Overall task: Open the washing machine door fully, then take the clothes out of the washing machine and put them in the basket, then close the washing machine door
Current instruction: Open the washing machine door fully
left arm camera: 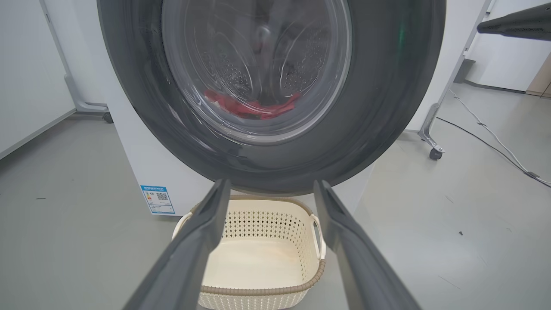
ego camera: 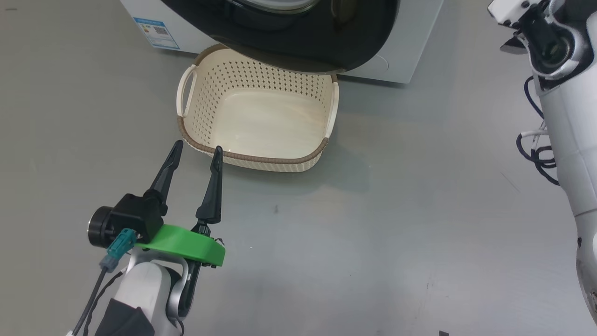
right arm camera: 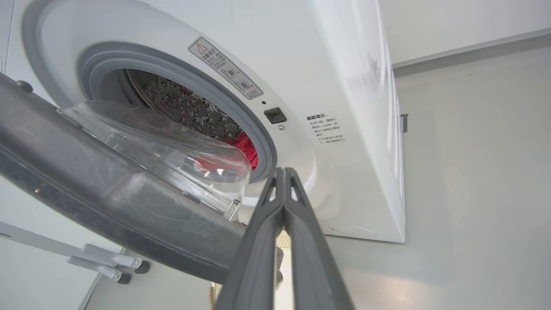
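**Door ajar, right fingers at its free edge; clothes in the drum, basket empty.**

The big white front-loading washing machine (right arm camera: pixel 353 86) takes the upper centre of the right wrist view. Its large round door with glossy black rim and bulging clear glass (right arm camera: pixel 107 202) slants from the left edge down to the lower centre. The door's free edge lies just left of the right gripper (right arm camera: pixel 282 170), whose fingers are pressed together on nothing and point into the opening. I judge this the nearer arm to swing the door wider. In the head view the small cream perforated basket with brown rim (ego camera: pixel 261 159) sits upper centre beneath the door, holding nothing. The bright red clothes (right arm camera: pixel 246 145) lie low in the steel drum. At lower left the left gripper (ego camera: pixel 198 146) has its fingers spread wide, with the tips at the basket's near rim.
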You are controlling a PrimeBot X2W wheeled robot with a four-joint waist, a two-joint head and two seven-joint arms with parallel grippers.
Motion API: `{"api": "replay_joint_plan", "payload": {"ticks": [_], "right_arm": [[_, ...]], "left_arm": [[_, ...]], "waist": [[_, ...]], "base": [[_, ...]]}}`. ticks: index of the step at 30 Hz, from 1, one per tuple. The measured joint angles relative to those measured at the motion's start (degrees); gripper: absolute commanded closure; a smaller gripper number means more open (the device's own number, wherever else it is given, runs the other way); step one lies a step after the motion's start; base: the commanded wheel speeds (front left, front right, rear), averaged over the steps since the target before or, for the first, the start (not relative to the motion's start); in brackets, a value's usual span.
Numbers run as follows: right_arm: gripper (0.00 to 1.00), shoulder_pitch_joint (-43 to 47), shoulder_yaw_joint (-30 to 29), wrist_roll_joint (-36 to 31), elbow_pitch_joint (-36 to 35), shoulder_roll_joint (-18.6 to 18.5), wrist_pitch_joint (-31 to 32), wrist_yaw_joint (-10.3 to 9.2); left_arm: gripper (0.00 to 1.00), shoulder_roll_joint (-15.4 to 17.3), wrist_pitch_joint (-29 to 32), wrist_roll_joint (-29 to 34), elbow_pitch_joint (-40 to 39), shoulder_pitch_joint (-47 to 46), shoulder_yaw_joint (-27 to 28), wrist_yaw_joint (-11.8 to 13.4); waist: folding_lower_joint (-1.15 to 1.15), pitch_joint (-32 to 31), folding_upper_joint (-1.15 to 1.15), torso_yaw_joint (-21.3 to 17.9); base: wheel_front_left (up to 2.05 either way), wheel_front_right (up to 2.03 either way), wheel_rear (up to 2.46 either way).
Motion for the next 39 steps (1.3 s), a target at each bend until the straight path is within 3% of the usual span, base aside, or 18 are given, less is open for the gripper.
{"api": "replay_joint_plan", "payload": {"ticks": [11, 23, 28, 29, 30, 31, 39], "right_arm": [[1.00, 12.30, 11.47, -10.58, -8.89, -1.59, -13.44, 0.00], [1.00, 25.37, 10.20, -14.70, -12.06, -2.79, -28.38, -0.15], [1.00, 29.94, 10.15, -16.58, -13.76, -2.64, -31.39, -2.41], [0.78, 30.72, 10.06, -16.61, -14.06, -2.47, -31.39, -2.74], [0.09, 31.51, 10.05, -16.63, -14.43, -2.23, -31.39, -3.14], [0.00, 32.34, 9.90, -16.66, -14.80, -1.87, -31.39, -3.50], [0.00, 36.84, 8.47, -16.80, -17.36, -0.42, -31.39, -5.68]], "left_arm": [[0.00, 0.07, 0.00, 1.03, 0.00, 2.12, 2.87, 0.01], [0.00, 0.14, 0.00, 1.62, -0.47, 4.75, 5.10, 0.30], [0.00, 0.18, 0.00, 1.62, -0.79, 5.21, 5.28, 0.30], [0.00, 0.18, 0.00, 1.62, -0.81, 5.32, 5.38, 0.30], [0.00, 0.18, 0.00, 1.62, -0.85, 5.41, 5.47, 0.30], [0.00, 0.19, 0.00, 1.62, -0.92, 5.52, 5.55, 0.30], [0.00, 0.19, 0.00, 1.62, -1.32, 5.86, 6.06, 0.30]], "waist": [[0.00, -4.14, 0.00, -3.06], [0.00, -7.63, 0.00, -6.20], [0.00, -8.25, 0.00, -6.92], [0.00, -8.32, 0.00, -7.02], [0.00, -8.38, 0.00, -7.12], [0.00, -8.43, 0.00, -7.23], [0.00, -8.67, 0.00, -7.78]], "base": [[0.00, 0.00, 0.00], [0.00, 0.00, 0.00], [0.00, 0.00, 0.00], [0.00, 0.00, 0.00], [0.00, 0.00, 0.00], [0.00, 0.00, 0.00], [0.00, 0.00, 0.00]]}}
